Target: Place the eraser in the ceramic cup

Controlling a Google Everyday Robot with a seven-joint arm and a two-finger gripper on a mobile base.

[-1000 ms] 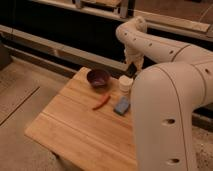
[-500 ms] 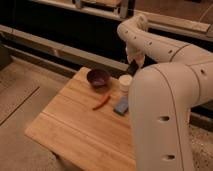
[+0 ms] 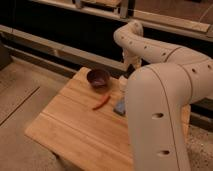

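Observation:
The white ceramic cup [image 3: 122, 82] stands on the wooden table [image 3: 75, 130] near its far edge, right of the purple bowl [image 3: 98, 78]. My arm's big white link partly covers the cup. My gripper [image 3: 131, 64] hangs from the wrist just above and slightly right of the cup, light against the background. The black eraser is not visible anywhere; whether it is in the gripper I cannot tell.
A thin red chilli-like piece [image 3: 101, 102] lies in front of the bowl. A blue-grey slab [image 3: 119, 106] lies right of it, half hidden by my arm. A dark wall with rails runs behind the table. Speckled floor lies at the lower right.
My arm's large link has swung left and now covers more of the cup and the slab. The gripper stays above the cup.

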